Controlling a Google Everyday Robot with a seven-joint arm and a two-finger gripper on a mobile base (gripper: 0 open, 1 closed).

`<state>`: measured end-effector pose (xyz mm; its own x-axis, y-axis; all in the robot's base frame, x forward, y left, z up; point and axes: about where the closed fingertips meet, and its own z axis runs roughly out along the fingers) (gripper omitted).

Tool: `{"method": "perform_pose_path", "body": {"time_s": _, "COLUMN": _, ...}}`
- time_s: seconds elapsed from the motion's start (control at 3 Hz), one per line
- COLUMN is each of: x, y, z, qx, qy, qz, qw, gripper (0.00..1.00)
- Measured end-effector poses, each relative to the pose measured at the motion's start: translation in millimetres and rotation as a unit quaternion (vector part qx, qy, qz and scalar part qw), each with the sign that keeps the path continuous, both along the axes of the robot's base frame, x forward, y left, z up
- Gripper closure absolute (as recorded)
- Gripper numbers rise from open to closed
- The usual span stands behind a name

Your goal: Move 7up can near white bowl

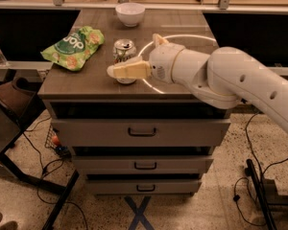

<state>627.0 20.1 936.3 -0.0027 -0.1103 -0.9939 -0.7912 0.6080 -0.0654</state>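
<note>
Now, smooth cream hand [128, 70] at cylindrical silver-topped 7up can [124, 48] (grip unclear), round white bowl [130, 13] behind.

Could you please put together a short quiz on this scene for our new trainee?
1. True or false: the gripper reaches across the front of the 7up can.
2. Left of the can in the camera view lies: A) a green snack bag; B) a plate; C) a sponge.
3. What sits at the far edge of the cabinet top?
Key: 1 true; 2 A; 3 the white bowl.
</note>
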Motion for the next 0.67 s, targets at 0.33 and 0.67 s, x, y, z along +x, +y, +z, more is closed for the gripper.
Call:
{"method": "perform_pose_path", "body": {"time_s": 0.33, "x": 11, "y": 17, "z": -2, "qx": 0.016, "qy": -0.017, "qz": 0.012, "qw": 0.9997, "gripper": 0.0}}
{"method": "perform_pose_path", "body": {"time_s": 0.67, "x": 24, "y": 32, "z": -7, "qx": 0.023, "qy": -0.021, "qz": 0.025, "qw": 0.9992, "gripper": 0.17}}
